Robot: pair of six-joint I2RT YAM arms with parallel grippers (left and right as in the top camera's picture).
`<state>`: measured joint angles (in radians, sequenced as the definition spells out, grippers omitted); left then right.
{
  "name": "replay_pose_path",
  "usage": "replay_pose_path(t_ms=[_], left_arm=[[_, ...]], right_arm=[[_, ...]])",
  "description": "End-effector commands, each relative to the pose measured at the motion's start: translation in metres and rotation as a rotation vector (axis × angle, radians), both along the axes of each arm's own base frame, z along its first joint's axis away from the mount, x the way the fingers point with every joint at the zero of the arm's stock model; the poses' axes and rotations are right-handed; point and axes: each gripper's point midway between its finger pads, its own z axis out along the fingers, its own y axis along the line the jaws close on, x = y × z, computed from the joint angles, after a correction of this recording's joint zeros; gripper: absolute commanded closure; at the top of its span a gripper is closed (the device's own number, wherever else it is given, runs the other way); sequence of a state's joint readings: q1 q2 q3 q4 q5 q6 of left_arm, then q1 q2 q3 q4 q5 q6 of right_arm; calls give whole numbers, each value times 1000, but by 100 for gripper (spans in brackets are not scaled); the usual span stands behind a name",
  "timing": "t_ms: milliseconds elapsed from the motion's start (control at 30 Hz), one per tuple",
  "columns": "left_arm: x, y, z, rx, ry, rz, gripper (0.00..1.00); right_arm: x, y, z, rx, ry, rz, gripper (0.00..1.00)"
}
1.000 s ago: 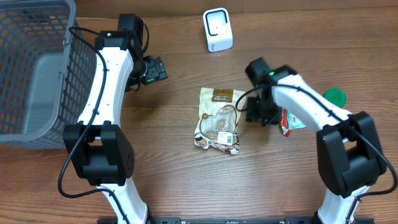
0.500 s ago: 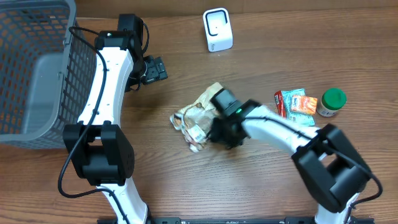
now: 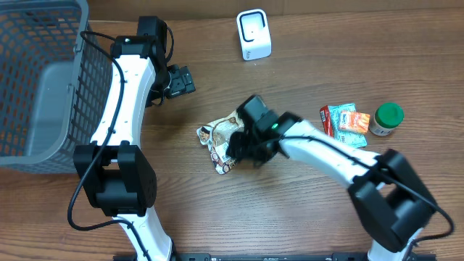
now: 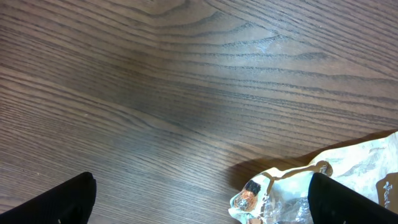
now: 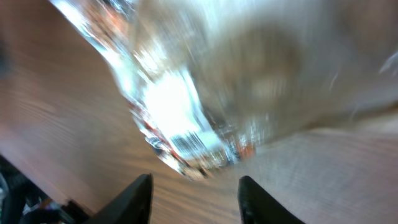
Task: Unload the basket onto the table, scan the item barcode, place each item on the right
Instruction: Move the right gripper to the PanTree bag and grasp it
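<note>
Both arms out over the table (image 3: 304,217)
Left gripper (image 3: 178,80) hangs near the far edge, jaws spread wide; right gripper (image 3: 235,146) reaches low to mid-table, fingers (image 5: 140,198) apart, grip unclear

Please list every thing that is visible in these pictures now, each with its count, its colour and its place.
basket: one, grey, left edge of the table.
scanner: one, white, far centre.
snack bag: one, beige and clear, crumpled, centre.
small packets: count unclear, red, teal and orange, right side.
jar: one, green lid, right of the small packets.
table: one, brown wood.
left gripper: one, black, open, between basket and scanner.
right gripper: one, black, at the snack bag; grip unclear.
</note>
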<state>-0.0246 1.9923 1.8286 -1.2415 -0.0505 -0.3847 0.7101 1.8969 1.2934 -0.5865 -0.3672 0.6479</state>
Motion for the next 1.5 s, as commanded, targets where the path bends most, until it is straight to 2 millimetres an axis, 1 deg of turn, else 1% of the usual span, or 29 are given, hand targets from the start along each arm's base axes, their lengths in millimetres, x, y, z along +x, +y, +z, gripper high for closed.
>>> replay_pose_path(t_ms=[0, 33, 67, 167, 300, 333, 433, 500, 667, 767, 1033, 1100, 1167, 1233, 1333, 1367, 1467], left_arm=[[4, 1, 5, 14, -17, -15, 0], [4, 1, 5, 14, -17, -15, 0], [4, 1, 5, 14, -17, -15, 0], [4, 1, 5, 14, -17, -15, 0], [4, 1, 5, 14, -17, -15, 0], [4, 1, 5, 14, -17, -15, 0], [4, 1, 5, 13, -17, -15, 0], [4, 1, 5, 14, -17, -15, 0], [4, 1, 5, 14, -17, -15, 0], [4, 1, 5, 14, -17, -15, 0], [4, 1, 5, 14, -17, -15, 0], [4, 1, 5, 14, -17, -15, 0], [4, 1, 5, 14, -17, -15, 0], [4, 1, 5, 14, -17, -15, 0], [4, 1, 5, 14, -17, -15, 0], [4, 1, 5, 14, -17, -15, 0], [4, 1, 5, 14, -17, -15, 0]], right_arm=[[37, -13, 35, -1, -225, 74, 40], [48, -24, 31, -49, -259, 50, 36], [58, -36, 28, -104, -290, 15, 34], [78, -55, 23, -196, -347, -53, 28], [86, -53, 18, -196, -369, -62, 25], [86, -52, 13, -200, -364, -61, 25], [86, -55, 1, -227, -346, -61, 25], [86, -60, -10, -264, -334, -65, 25], [81, -65, -33, -306, -286, -54, 25], [74, -70, -41, -331, -254, -46, 25], [48, -89, -52, -417, -143, -17, 25], [42, -94, -52, -436, -118, -11, 24], [39, -96, -45, -443, -108, -7, 24], [41, -95, -30, -433, -120, -11, 24], [47, -89, -6, -400, -160, -21, 20], [48, -88, -2, -393, -171, -21, 18], [50, -87, -1, -391, -194, 11, 17]])
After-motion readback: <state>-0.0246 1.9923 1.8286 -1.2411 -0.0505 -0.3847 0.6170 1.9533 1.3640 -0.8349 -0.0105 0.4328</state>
